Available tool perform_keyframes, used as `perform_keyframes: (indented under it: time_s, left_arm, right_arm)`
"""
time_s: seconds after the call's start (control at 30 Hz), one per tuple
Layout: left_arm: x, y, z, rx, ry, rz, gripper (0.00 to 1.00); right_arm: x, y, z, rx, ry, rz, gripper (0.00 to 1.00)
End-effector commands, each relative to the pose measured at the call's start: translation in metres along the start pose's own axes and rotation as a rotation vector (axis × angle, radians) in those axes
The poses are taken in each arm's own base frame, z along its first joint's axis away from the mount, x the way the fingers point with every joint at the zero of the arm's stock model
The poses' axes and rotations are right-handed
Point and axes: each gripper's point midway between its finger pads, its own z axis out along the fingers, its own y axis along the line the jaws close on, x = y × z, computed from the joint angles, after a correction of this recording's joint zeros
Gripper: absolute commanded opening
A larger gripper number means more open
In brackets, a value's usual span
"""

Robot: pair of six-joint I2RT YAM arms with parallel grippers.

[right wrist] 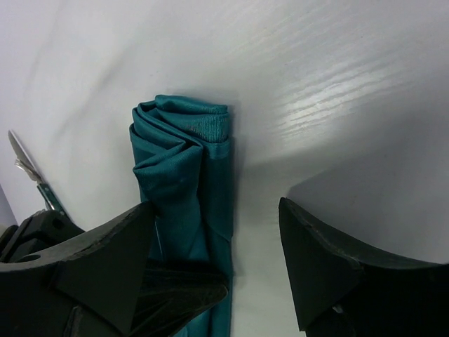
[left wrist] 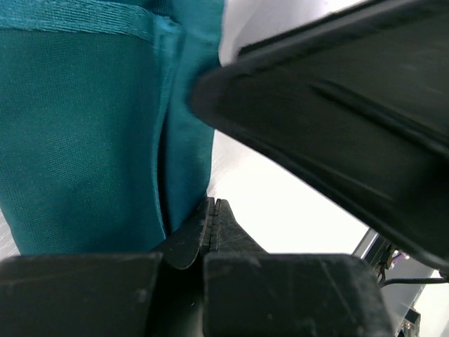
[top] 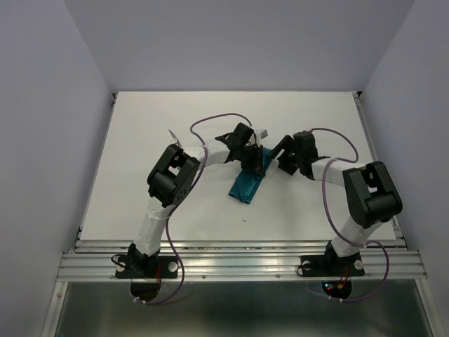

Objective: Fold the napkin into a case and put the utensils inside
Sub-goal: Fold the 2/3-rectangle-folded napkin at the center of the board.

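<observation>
You find no readable text, label, brand name, number or sign in any of the three views.
</observation>
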Motion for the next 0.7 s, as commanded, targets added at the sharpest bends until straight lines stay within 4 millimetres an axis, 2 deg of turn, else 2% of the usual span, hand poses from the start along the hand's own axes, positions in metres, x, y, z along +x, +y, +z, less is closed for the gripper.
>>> perform_keyframes:
  time_s: [0.0, 0.17, 0.33, 0.43, 0.47, 0.57, 0.67]
  left_arm:
    - [-0.012, -0.014, -0.003, 0.042, -0.025, 0.040, 0.00]
    - [-0.013, -0.016, -0.005, 0.046, -0.028, 0.043, 0.00]
    - [-0.014, -0.018, -0.008, 0.048, -0.029, 0.050, 0.00]
    - [-0.014, -0.018, -0.009, 0.042, -0.029, 0.051, 0.00]
    - [-0.013, -0.017, -0.008, 0.042, -0.028, 0.050, 0.00]
    - [-0.012, -0.016, -0.006, 0.042, -0.021, 0.046, 0.00]
    - [-0.012, -0.017, -0.006, 0.045, -0.021, 0.047, 0.00]
  right_arm:
    - [-0.001, 0.029, 0.012, -0.085, 0.023, -0.057, 0.74]
    - [0.011, 0.025, 0.021, -0.050, 0.062, -0.084, 0.63]
    - [0.009, 0.013, 0.022, -0.003, 0.040, -0.069, 0.59]
    - [0.006, 0.017, 0.016, -0.020, 0.019, -0.064, 0.64]
    - [0.005, 0.018, 0.015, -0.027, 0.014, -0.063, 0.72]
    - [0.002, 0.024, 0.010, -0.054, -0.004, -0.065, 0.84]
    - [0.001, 0.027, 0.013, -0.051, 0.005, -0.076, 0.86]
